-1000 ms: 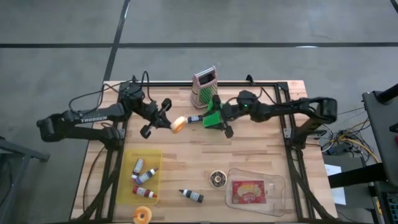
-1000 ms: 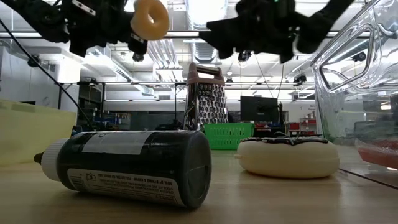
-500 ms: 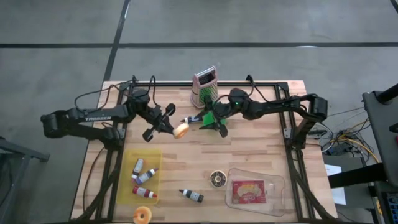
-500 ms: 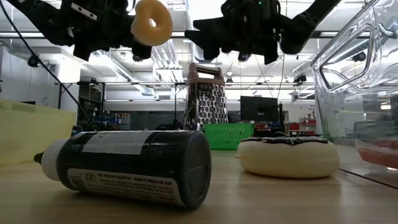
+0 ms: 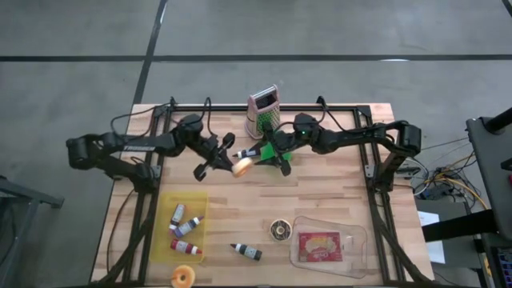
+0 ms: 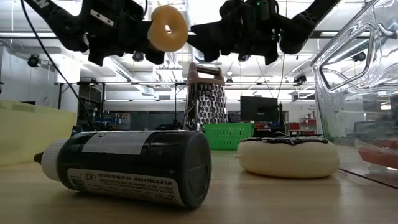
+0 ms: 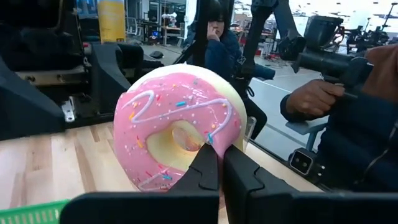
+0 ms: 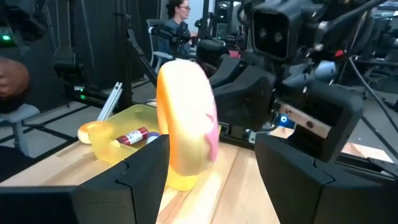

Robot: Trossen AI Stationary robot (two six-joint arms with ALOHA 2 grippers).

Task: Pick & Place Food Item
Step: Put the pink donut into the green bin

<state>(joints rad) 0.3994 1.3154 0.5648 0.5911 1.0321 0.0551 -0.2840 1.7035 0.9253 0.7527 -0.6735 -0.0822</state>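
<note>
Donut [image 5: 241,166] now sits lower and farther right than a second ago; we see it carried mid-air above table [image 5: 336,200], pink icing facing left wrist camera. Left gripper [image 5: 228,162] clenched on donut rim. Right gripper [image 5: 264,157] has slid in from right, jaws spread, donut now near its fingertips [image 8: 298,168] but not touching. We judge handover is near: right jaws only need to reach it and close. Green basket [image 5: 270,149] and grater [image 5: 263,112] sit just behind.

Glossy-iced donut [image 7: 177,134], seemingly wooden table [image 5: 320,196]
</note>
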